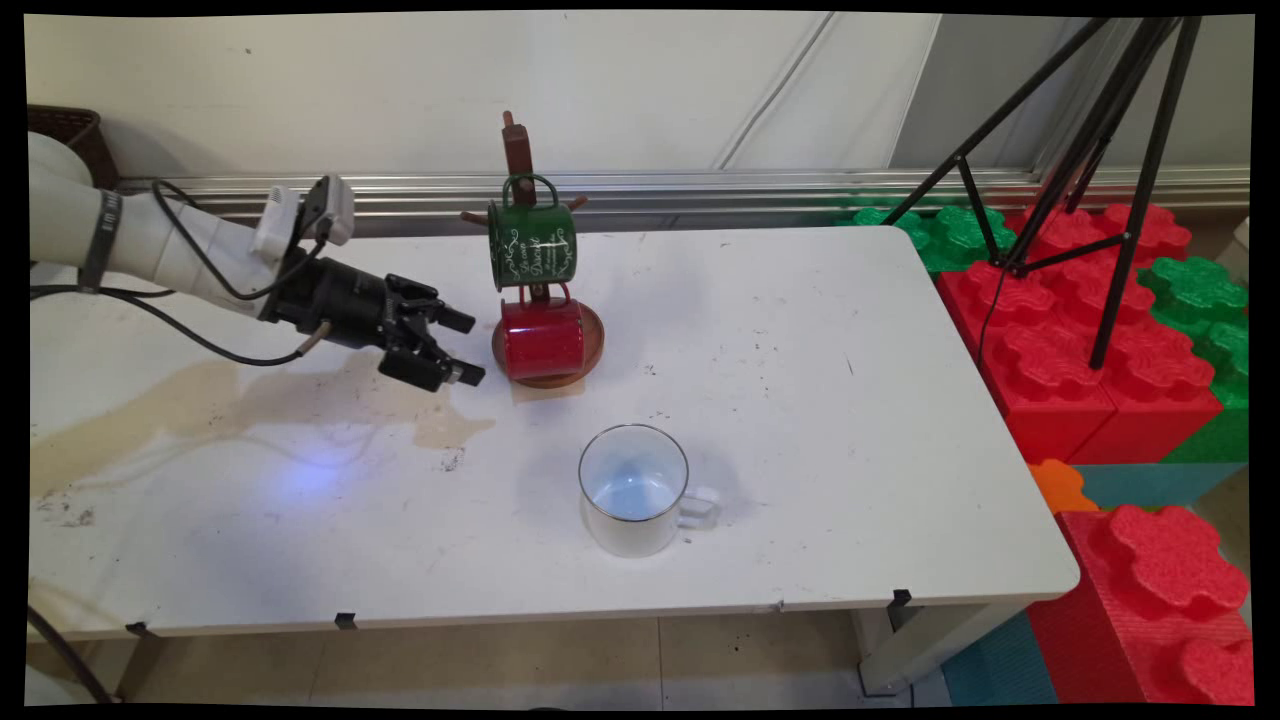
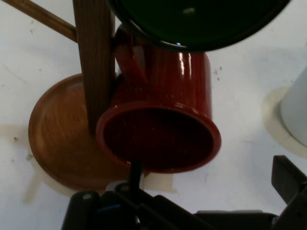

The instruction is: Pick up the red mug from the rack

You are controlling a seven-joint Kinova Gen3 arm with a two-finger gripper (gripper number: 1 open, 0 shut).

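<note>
A wooden mug tree (image 1: 520,150) stands on a round wooden base (image 1: 592,345) at the back middle of the table. A green mug (image 1: 532,243) hangs high on it by its handle, and a red mug (image 1: 543,337) hangs below, close to the base. My gripper (image 1: 472,348) is open just left of the red mug, level with it and holding nothing. In the hand view the red mug (image 2: 163,110) shows its open mouth, with the post (image 2: 96,57), the base (image 2: 57,139) and the green mug's rim (image 2: 196,19) around it.
A white mug (image 1: 633,488) stands upright nearer the front, handle to the right; its side (image 2: 295,110) edges the hand view. My arm's brownish shadow (image 1: 230,400) spreads over the table's left part. A black tripod (image 1: 1090,150) and red and green foam blocks (image 1: 1080,340) stand off the right edge.
</note>
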